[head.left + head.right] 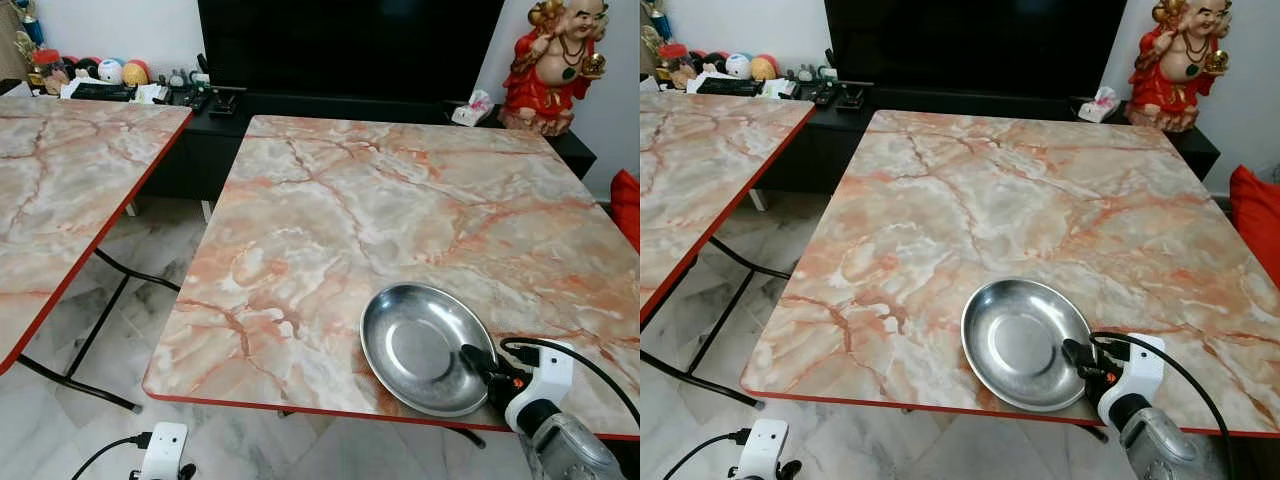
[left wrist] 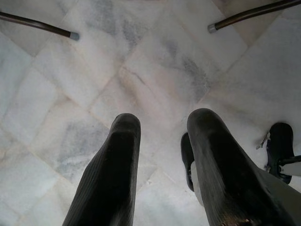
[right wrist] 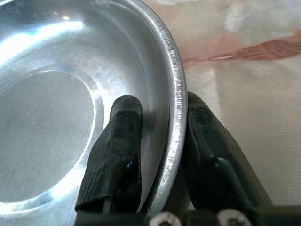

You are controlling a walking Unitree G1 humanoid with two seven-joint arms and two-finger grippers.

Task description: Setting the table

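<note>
Table (image 1: 400,200): marble pattern, pink-orange veins over cream and grey, red edge. Second table (image 1: 50,190): same marble pattern, red edge, black legs. Plate (image 1: 425,345): shiny silver metal. Right gripper (image 3: 157,141): black fingers, white housing, silver arm, black cable. Left gripper (image 2: 162,165): black fingers. Floor (image 2: 155,70): white tiles with grey marbling. Television (image 1: 350,45): black. Cabinet (image 1: 190,150): black. Statue (image 1: 553,62): red robe, gold details. Cushion (image 1: 1255,215): red. Wall (image 1: 120,30): white.

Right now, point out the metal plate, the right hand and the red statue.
metal plate (image 1: 415,345), left eye view, flat centre.
right hand (image 3: 157,141), right wrist view, between fingertips, shut on rim.
red statue (image 1: 545,70), left eye view, robe.
</note>
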